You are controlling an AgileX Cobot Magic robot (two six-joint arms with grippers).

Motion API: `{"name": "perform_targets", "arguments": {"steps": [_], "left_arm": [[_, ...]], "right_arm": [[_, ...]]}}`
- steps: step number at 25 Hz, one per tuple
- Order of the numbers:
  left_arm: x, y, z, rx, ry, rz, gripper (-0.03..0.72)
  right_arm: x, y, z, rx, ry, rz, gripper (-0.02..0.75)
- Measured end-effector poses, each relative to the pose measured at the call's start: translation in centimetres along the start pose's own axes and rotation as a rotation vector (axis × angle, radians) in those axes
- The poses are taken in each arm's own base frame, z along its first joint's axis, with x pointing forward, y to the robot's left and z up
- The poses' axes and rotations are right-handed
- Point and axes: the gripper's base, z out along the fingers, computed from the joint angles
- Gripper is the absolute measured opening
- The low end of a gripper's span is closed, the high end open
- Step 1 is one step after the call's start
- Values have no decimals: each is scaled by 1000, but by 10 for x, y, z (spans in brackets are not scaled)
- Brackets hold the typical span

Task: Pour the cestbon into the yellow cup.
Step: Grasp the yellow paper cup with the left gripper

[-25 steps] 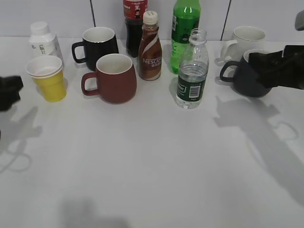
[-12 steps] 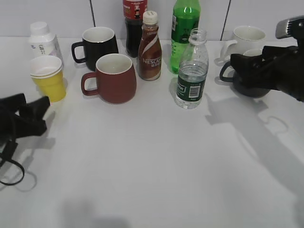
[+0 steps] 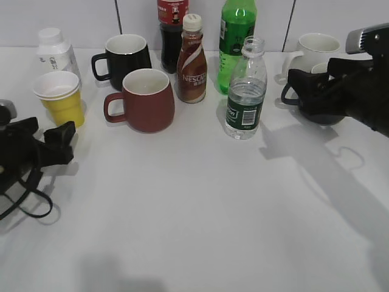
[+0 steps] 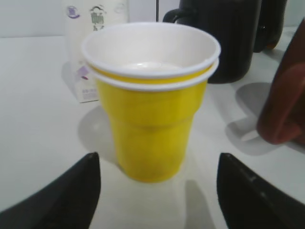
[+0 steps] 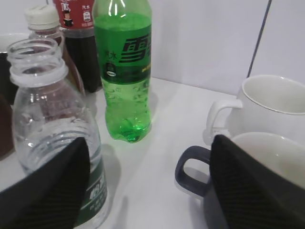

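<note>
— So where does the pouring stand, from where you are?

— Barely begun, I'd say. The white table (image 3: pixel 200 213) is crowded along the back, and nothing on it is lifted or tipped. The right gripper (image 3: pixel 304 91) hangs over the mugs on the right, its jaws spread wide; its wrist view shows the two dark fingers well apart with the cestbon (image 3: pixel 245 89) off to the left of the gap, not between them.

— Is the bottle ready to pour?

— It stands upright in the middle of the table, just in front of the green soda bottle (image 3: pixel 236 44) and right of the brown Nescafe bottle (image 3: pixel 192 59). The cap is already off and the neck is open. Water fills it to roughly two thirds.

— And the other arm?

— The left gripper (image 3: pixel 45 143) sits low at the left edge, near the yellow cup (image 3: pixel 60 100) but not touching it. Its jaws are spread too; in the wrist view the cup stands between the two fingertips and a little beyond them. It looks like two cups nested, upright, and I can't tell whether there's anything inside. The dark red mug (image 3: pixel 144 100) is just to its right.

— So what's left?

— Nearly everything, I judge: grasping the bottle, carrying it over, tipping it, setting it back
</note>
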Motion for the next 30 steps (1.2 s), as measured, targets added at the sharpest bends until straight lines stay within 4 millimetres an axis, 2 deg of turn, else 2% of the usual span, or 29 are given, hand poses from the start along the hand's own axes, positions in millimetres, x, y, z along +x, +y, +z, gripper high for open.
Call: {"name": "perform_targets", "arguments": {"steps": [9, 22, 30], "left_arm": [[11, -3, 35, -1, 1, 25, 580], [-1, -3, 57, -14, -69, 23, 580], [1, 4, 70, -41, -81, 25, 580]], "right_arm": [[0, 1, 0, -8, -1, -5, 588], [0, 1, 0, -8, -2, -4, 588], [0, 1, 0, -9, -3, -4, 588]]}}
